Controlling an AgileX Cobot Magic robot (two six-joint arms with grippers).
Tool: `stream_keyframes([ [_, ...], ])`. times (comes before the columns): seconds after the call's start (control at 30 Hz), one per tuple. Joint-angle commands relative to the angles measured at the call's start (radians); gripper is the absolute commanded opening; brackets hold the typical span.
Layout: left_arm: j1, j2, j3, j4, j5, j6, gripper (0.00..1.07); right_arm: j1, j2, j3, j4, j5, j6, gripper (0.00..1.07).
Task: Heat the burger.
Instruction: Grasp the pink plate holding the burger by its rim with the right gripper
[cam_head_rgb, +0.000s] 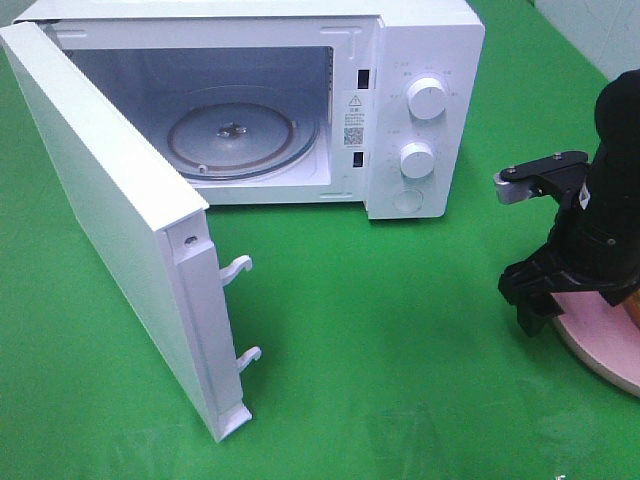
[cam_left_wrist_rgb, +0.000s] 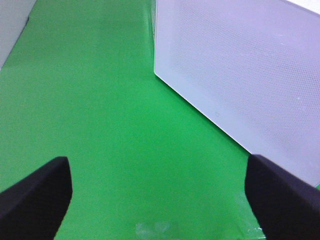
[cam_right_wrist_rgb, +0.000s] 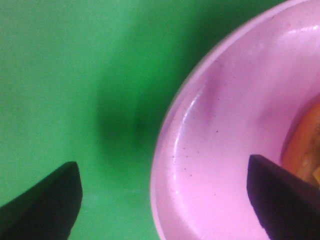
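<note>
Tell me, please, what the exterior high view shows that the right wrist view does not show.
Only the exterior high view shows the white microwave, its door swung open, the glass turntable inside and two knobs. Only the right wrist view shows the hollow of the pink plate up close, with the orange-brown edge of the burger on it. Both show that plate, the green cloth and the open right gripper above the plate's rim.
</note>
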Motion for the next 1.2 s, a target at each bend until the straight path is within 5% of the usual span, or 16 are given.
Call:
stream_keyframes([
  [0.03,0.002,-0.015,0.001,-0.007,-0.007,0.001,0.89,-0.005,0.030,-0.001,-0.004,-0.016,0.007,0.83],
  [0.77,0.002,-0.015,0.001,-0.007,-0.007,0.001,0.89,-0.006,0.132,0.028,-0.005,-0.083,0.019,0.73],
  [1.0,0.002,-0.015,0.001,-0.007,-0.007,0.001,0.89,-0.006,0.132,0.035,-0.005,-0.084,0.026,0.53],
  [1.2,0.002,-0.015,0.001,-0.007,-0.007,0.001,0.89,-0.006,0.132,0.035,-0.005,-0.068,0.026,0.22],
])
